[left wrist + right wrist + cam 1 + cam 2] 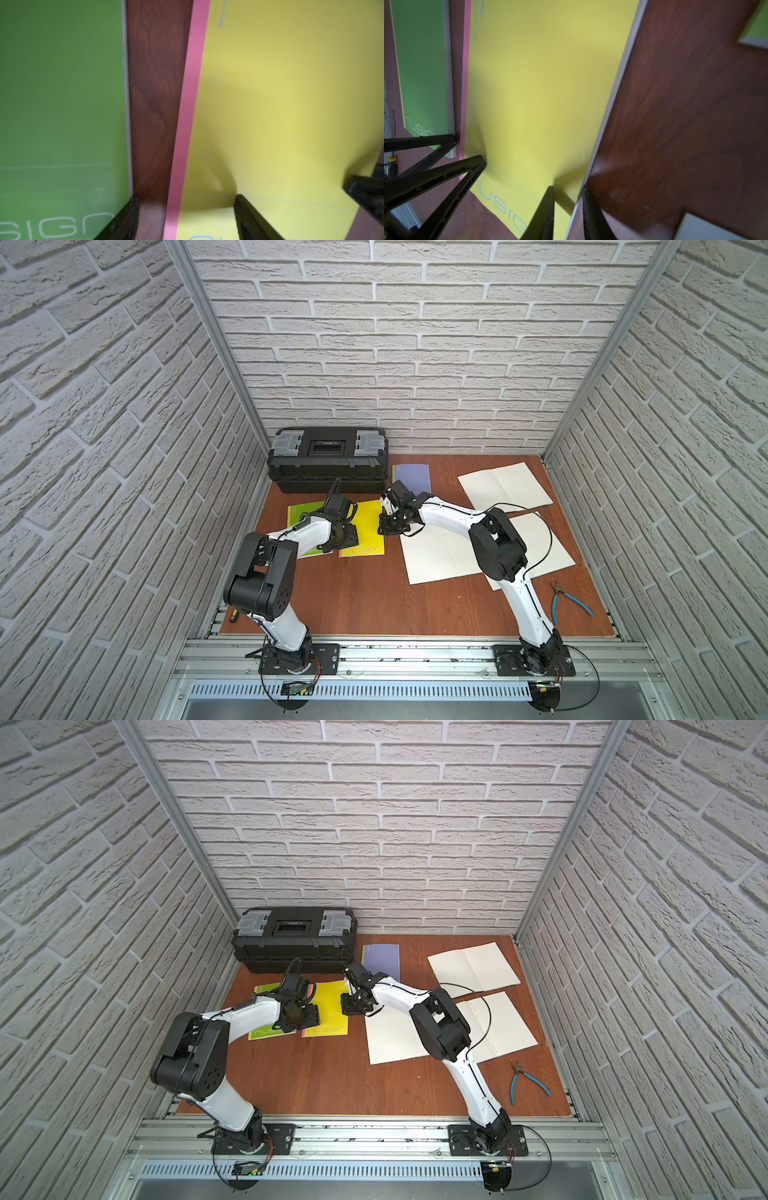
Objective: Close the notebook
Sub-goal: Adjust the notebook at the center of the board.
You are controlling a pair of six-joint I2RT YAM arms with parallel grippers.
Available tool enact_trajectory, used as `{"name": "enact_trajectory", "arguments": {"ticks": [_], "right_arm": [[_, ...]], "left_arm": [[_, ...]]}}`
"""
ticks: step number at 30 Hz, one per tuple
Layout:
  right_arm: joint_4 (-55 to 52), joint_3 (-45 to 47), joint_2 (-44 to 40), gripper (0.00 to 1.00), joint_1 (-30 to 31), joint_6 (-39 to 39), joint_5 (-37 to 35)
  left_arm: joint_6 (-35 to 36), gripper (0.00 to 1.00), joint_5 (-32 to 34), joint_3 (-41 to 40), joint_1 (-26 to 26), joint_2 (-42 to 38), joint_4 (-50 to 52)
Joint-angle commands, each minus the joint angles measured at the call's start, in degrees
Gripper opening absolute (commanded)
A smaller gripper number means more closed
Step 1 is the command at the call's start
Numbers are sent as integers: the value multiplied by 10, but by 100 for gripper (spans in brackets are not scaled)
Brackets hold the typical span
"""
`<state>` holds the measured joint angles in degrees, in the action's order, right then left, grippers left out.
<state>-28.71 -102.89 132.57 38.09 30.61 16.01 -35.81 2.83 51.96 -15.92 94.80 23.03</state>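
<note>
Overhead, in both top views, a yellow notebook lies closed and flat on the brown wooden worktop, in front of a black toolbox and between the two arms. The left hand sits over the notebook's spine side, where a green notebook lies just beside it. The right hand points down at the opposite, free edge.

Seen from the left wrist, the left hand is released, its fingers spread wide. One tip meets the edge of the green notebook; the other rests on the cover of the yellow notebook. Between the tips run a strip of bare wood and the notebook's pink spine band, plainer here than from above.

Seen from the right wrist, the right hand has its fingers close together, straddling the white page edge of the yellow notebook. One tip is on the cover, the other on the wood side. Whether it pinches that edge or only brackets it, I cannot tell. This view also catches the left hand's fingers at the far side of the cover.

Only the top views show the rest: a purple notebook by the toolbox, three open white notebooks under and behind the right arm, and blue-handled pliers.
</note>
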Motion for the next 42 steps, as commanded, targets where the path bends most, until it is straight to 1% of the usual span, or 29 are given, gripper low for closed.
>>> {"name": "enact_trajectory", "arguments": {"ticks": [1, 5, 16, 22, 28, 32, 36, 42], "right_arm": [[6, 9, 6, 25, 4, -8, 2], [9, 13, 4, 25, 4, -8, 4], [11, 18, 3, 25, 3, -7, 4], [12, 17, -2, 25, 3, -11, 4], [10, 15, -23, 26, 3, -24, -2], [1, 16, -43, 31, 3, -35, -16], [-6, 25, -65, 32, 2, -40, -28], [-1, 75, -124, 33, -1, -36, -53]], "left_arm": [[-9, 72, 14, -24, -1, 8, 65], [-10, 73, 27, -20, 7, 11, 75], [8, 73, 26, -15, 38, 11, 77], [23, 74, -6, -14, 37, -15, 66], [29, 75, -66, -15, 36, -65, 45], [29, 75, -76, -7, 34, -93, 54], [28, 76, -92, 0, 27, -109, 59], [15, 77, -101, 14, -7, -111, 59]]}}
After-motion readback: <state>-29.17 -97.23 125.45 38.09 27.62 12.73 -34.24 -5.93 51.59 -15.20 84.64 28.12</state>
